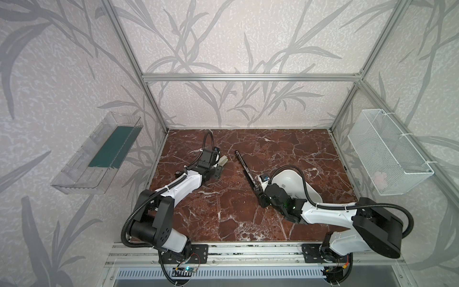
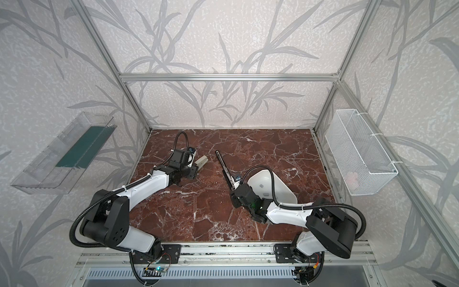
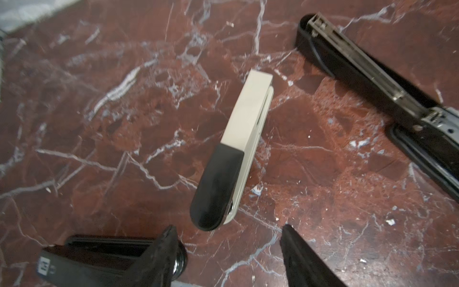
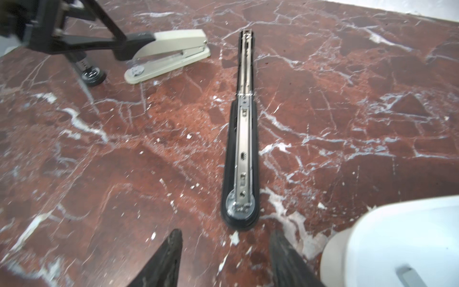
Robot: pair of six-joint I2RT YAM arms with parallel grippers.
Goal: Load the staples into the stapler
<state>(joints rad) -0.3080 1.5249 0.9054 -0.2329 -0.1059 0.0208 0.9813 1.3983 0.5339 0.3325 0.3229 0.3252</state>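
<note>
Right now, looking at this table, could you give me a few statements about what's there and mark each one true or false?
1. The black stapler lies opened out flat on the table. True.
2. The right end effector is gripping the black stapler. False: its jaws stand open and empty, just short of the stapler's near end.
3. The beige stapler is opened out too. False: it is closed.
4. Grey staple strips lie in the white bowl. True.
</note>
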